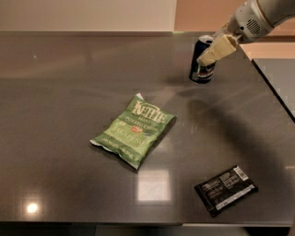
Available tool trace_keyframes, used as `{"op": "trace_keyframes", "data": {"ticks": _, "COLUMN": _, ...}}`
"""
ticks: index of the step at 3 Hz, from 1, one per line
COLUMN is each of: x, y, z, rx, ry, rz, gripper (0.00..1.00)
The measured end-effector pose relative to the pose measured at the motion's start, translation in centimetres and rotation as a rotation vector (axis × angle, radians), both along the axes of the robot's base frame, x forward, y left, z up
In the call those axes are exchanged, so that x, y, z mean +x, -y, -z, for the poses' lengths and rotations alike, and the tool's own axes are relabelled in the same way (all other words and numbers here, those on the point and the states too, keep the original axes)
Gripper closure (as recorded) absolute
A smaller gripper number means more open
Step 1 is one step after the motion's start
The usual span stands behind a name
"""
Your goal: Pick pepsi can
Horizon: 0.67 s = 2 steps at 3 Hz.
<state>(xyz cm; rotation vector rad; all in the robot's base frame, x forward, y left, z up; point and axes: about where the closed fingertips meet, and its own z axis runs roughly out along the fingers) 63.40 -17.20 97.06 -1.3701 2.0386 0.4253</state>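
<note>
Arm (pixel 265 11) reaching in from the upper right corner, gripper (pixel 207 55) at the pepsi can (pixel 201 73).

The pale grey forearm slants down and to the left and ends in a rounded wrist housing with a small perforated grille on its side. From the wrist the gripper points down-left at a tilt. Its beige near finger (pixel 219 48) lies across the front of the can's upper half, tip lowest, pressed to the can's side. The far finger is hidden behind the can, so the clasp shows from one side only.
</note>
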Motion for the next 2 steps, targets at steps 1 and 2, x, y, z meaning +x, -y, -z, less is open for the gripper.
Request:
{"op": "trace_keyframes", "data": {"ticks": 1, "x": -1.41, "y": -1.14, "z": -3.32, "rx": -0.008, "ry": 0.024, "rz": -0.043, "gripper": 1.0}}
{"op": "trace_keyframes", "data": {"ticks": 2, "x": -1.41, "y": -1.15, "z": -3.32, "rx": -0.008, "ry": 0.024, "rz": -0.043, "gripper": 1.0}}
